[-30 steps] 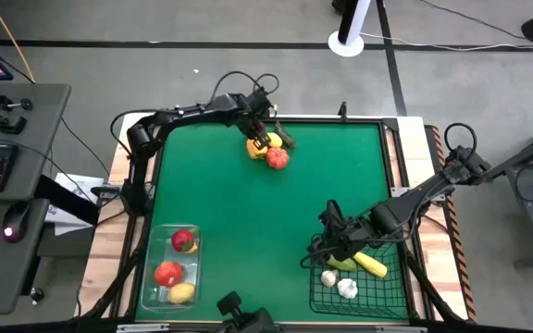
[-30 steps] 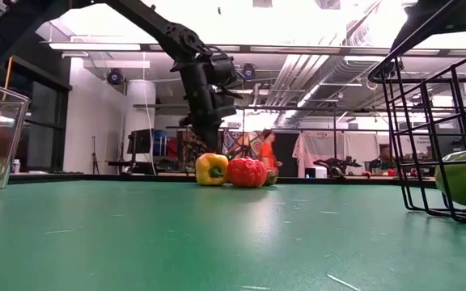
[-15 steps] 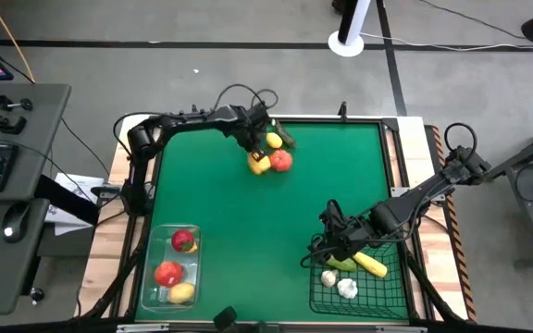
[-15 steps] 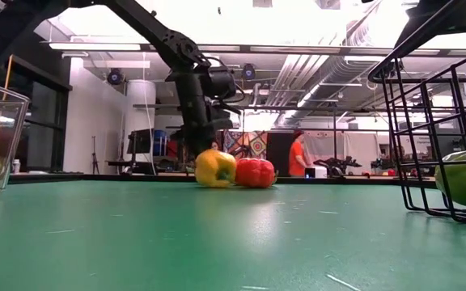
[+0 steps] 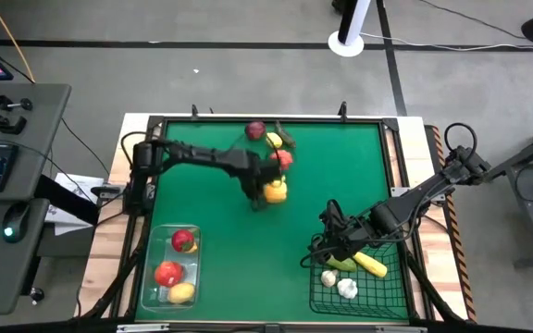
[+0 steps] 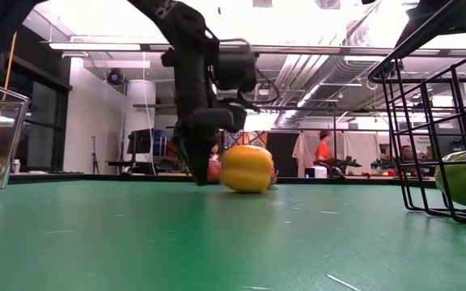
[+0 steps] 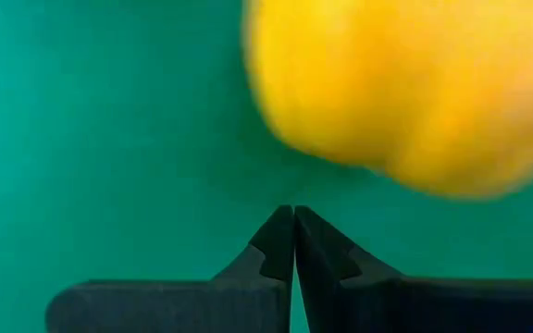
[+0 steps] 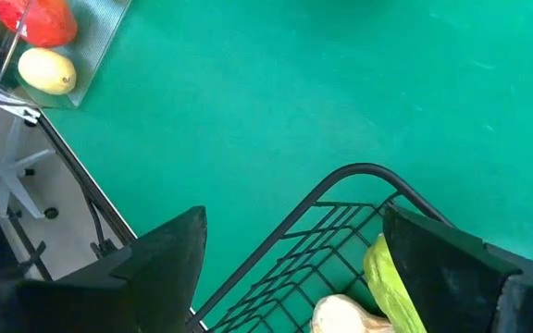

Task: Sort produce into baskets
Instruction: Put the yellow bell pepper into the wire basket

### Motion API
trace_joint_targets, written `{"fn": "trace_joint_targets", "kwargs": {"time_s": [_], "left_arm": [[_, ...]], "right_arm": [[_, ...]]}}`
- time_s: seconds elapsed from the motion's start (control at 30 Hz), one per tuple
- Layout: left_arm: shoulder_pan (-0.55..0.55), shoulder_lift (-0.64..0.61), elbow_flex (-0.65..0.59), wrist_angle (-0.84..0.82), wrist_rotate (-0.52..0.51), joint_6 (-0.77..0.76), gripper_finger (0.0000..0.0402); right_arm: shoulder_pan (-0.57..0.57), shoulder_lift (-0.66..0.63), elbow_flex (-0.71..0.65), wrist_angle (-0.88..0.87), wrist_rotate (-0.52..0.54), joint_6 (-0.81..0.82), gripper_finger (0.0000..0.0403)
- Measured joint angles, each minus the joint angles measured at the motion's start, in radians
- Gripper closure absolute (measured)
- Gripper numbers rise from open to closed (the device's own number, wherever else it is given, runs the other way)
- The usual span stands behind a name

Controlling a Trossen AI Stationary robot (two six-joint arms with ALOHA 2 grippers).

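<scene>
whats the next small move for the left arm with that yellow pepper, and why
Probably keep the left gripper shut and back it off to the left, leaving the yellow pepper for the right arm. In the left wrist view its fingers are pressed shut with nothing between them, and the pepper lies loose on the green mat just beyond the tips. It can't be lifted toward a basket until the right arm's jaws straddle it.

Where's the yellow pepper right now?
High view: the yellow pepper lies mid-mat, loose beside the left end effector, whose fingers are shut, just below the red tomato.
</scene>
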Motion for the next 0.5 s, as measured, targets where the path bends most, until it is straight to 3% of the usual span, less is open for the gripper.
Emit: {"fn": "trace_joint_targets", "kwargs": {"time_s": [0.2, 0.27, 0.4, 0.5], "left_arm": [[-0.145, -0.039, 0.000, -0.013, 0.010, -0.030, 0.0401], [-0.166, -0.082, 0.000, -0.038, -0.037, -0.029, 0.0401], [-0.130, -0.237, -0.001, -0.082, -0.167, -0.007, 0.0401], [-0.066, -0.395, -0.021, -0.058, -0.207, 0.042, 0.0401]], "right_arm": [[0.000, 0.000, 0.000, 0.000, 0.006, -0.027, 0.0084], [-0.003, 0.000, 0.000, 0.000, 0.027, -0.042, 0.0084], [-0.055, 0.000, 0.000, 0.008, 0.053, -0.144, 0.0084], [-0.140, 0.002, 0.000, 0.060, 0.040, -0.348, 0.0084]]}}
